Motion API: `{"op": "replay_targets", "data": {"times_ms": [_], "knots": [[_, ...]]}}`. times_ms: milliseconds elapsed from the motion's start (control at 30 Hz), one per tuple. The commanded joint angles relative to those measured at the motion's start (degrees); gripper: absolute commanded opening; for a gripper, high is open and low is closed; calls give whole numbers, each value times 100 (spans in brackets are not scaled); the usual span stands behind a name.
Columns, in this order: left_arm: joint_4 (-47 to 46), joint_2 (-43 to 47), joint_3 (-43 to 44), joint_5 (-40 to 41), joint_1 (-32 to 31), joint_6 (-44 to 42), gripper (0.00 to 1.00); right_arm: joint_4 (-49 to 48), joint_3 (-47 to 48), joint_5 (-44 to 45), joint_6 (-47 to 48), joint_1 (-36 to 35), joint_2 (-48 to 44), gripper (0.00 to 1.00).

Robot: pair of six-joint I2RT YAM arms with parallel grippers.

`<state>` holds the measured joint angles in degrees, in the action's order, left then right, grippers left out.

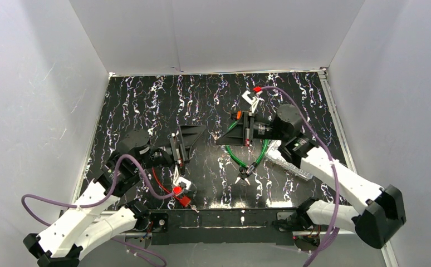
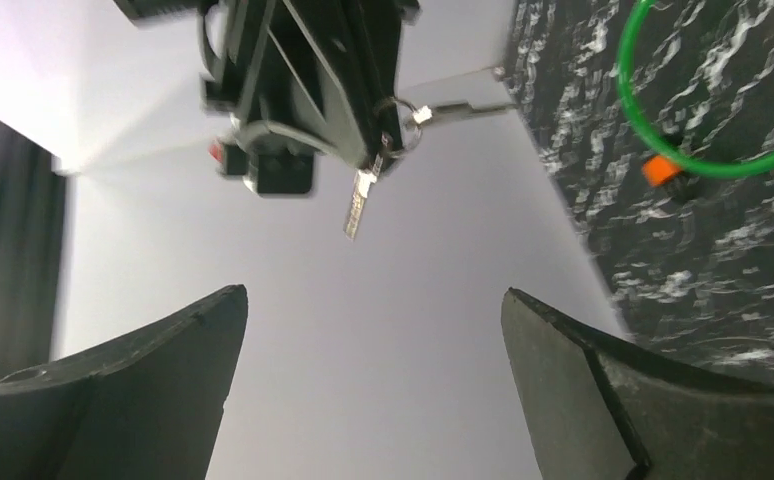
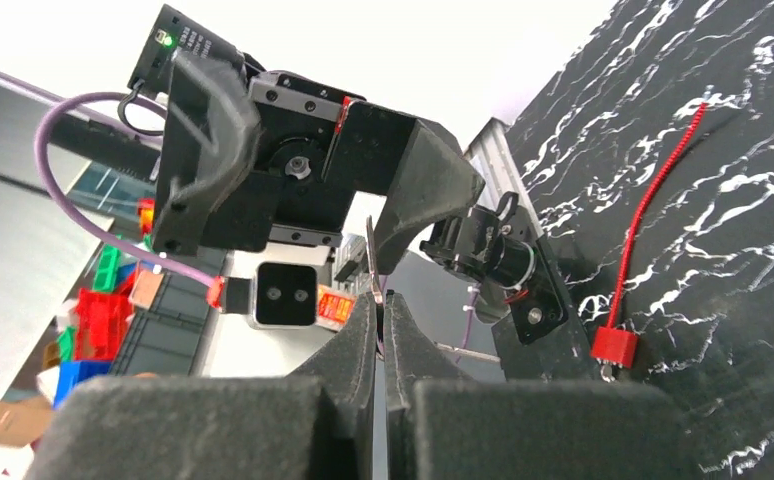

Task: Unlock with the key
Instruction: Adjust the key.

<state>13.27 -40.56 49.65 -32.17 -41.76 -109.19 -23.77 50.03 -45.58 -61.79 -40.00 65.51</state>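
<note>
My right gripper (image 1: 223, 137) (image 3: 379, 300) is shut on a thin metal key (image 3: 372, 262), seen edge-on between its pads. In the left wrist view a key (image 2: 358, 205) dangles from a ring under that gripper. My left gripper (image 1: 190, 143) (image 2: 373, 300) faces it a short way off, open, with nothing between its fingers. A red padlock (image 1: 181, 193) (image 3: 613, 347) on a red cable (image 3: 653, 200) lies on the mat near the front rail. A green cable loop (image 1: 246, 158) (image 2: 703, 150) with an orange end (image 2: 660, 170) lies under the right arm.
The black marbled mat (image 1: 146, 105) is boxed in by white walls on three sides. A black rail (image 1: 224, 218) runs along the front edge. A silvery strip (image 1: 288, 166) lies right of the green loop. Coloured bins (image 3: 93, 320) show beyond the table.
</note>
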Motion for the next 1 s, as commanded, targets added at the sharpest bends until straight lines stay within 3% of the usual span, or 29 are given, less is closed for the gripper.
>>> {"op": "replay_targets", "data": {"times_ms": [0, 100, 233, 367, 567, 767, 967], "knots": [[378, -329, 698, 422, -6, 2218, 98, 1527, 19, 580, 968, 163, -860, 1], [1207, -788, 1183, 457, 20, 4020, 98, 3093, 85, 1339, 1636, 203, -1526, 1], [2275, -1562, 1309, -338, 57, 4294, 98, 4428, 91, 2209, 2000, 211, -2220, 1], [2728, -2411, 1204, -1083, 53, 3308, 98, 5247, 14, 2723, 1872, 212, -2759, 1], [2759, -4117, 1692, -1167, -57, 2265, 98, 5953, -128, 3377, 1845, 212, -3486, 1], [2833, -5587, 2463, -1156, -157, 1733, 97, 6293, -116, 3869, 1879, 216, -3740, 1], [2617, -6612, 3066, -1233, -194, 1587, 87, 6372, -27, 4188, 1884, 223, -3921, 1]]}}
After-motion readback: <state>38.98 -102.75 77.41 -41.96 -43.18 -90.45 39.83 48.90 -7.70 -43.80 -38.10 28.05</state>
